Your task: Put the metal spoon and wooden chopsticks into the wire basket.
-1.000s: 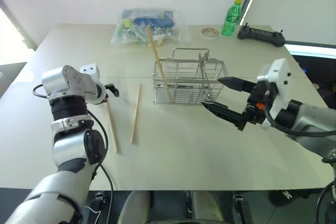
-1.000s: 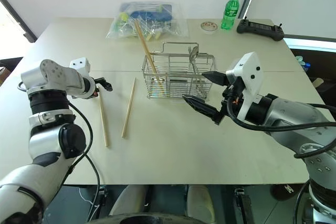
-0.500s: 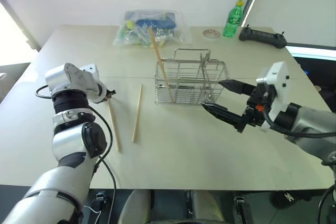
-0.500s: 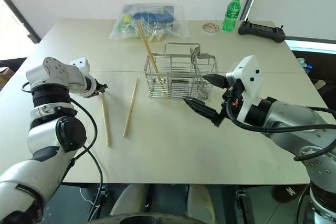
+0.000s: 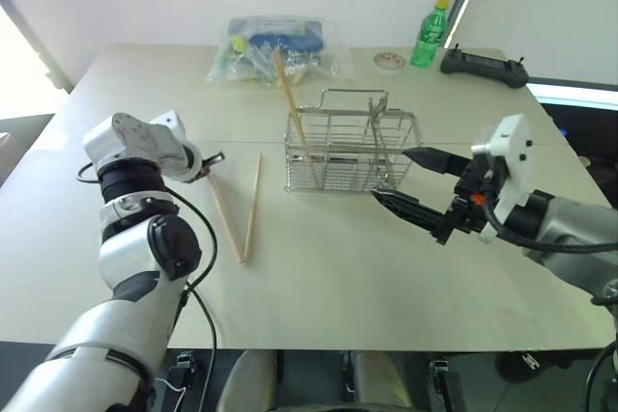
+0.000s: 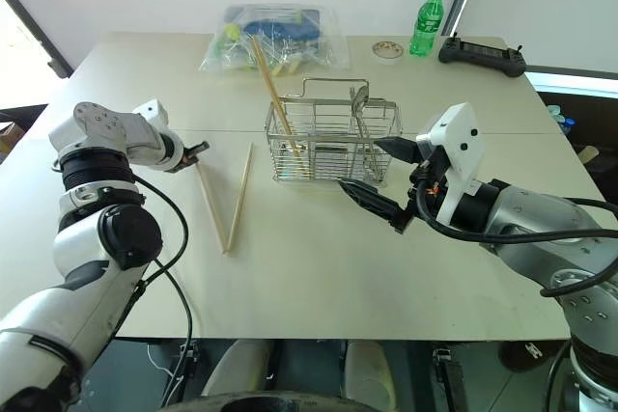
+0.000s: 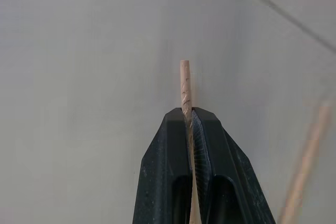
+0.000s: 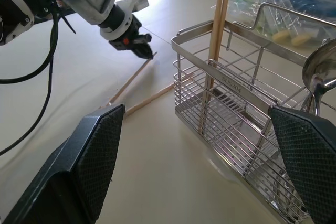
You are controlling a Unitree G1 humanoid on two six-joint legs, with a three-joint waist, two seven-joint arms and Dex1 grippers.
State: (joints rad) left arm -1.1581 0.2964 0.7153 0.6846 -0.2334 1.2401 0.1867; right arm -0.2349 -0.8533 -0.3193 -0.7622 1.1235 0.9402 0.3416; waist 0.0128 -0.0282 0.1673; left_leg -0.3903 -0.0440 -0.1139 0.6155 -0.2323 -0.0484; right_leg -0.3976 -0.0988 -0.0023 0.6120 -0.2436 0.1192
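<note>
Table point(image 5: 319, 287): bag point(image 5: 275, 45), bottle point(image 5: 426, 34), controller point(image 5: 483, 68) behind wire basket point(image 5: 350, 151).

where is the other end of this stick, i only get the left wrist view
Observer: The stick slopes down from the left claw to the table; its low end meets the tip of a second loose stick, making a V.
Operator: where's the basket from there
Observer: The basket stands beyond that second stick, toward the robot's right, with two sticks leaning in it.
Operator: and the spoon
Observer: The spoon is in the basket, at the end nearest the open right claw.
</note>
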